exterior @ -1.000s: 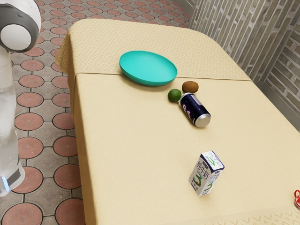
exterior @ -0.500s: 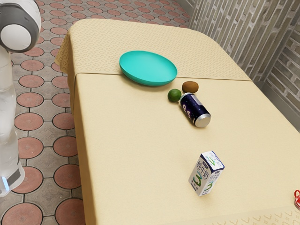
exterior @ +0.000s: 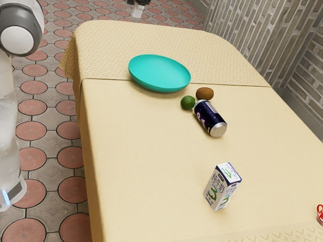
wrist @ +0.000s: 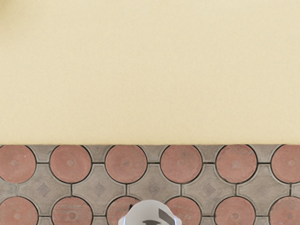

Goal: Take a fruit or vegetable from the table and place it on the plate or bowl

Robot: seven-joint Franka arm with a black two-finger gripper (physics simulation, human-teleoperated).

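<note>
At the exterior view's left stands our arm (exterior: 15, 35), well apart from everything on the desk (exterior: 141, 161). A small dark-and-white part (exterior: 139, 7) pokes in at the top edge, beyond the desk's far end. We take it for our hand, but whether the jaws are wide or narrow we cannot tell. They hold nothing that we can see.

The teal plate (exterior: 159, 73) lies empty toward the far end. Near it, on the cloth, sit a lime (exterior: 187, 102) and a kiwi (exterior: 204, 93). Both are just beside the end of a can (exterior: 210, 118) lying on its side. A carton (exterior: 222, 186) stands upright nearer the camera, well apart from the fruit. Something red (exterior: 320, 214) shows at the right edge.

In the wrist view we look down on bare desk (wrist: 150, 70) and, past its edge, tiled floor (wrist: 187, 173). A white rounded part (wrist: 149, 213) shows at the lower edge; what it is we cannot tell.

We judge the task barely begun, with the reach toward a fruit the step in hand. The next move calls for bringing the hand over the lime, which lies clear on its plate side. We must descend with the jaws clear of the can and kiwi, since a round fruit may roll if nudged.
</note>
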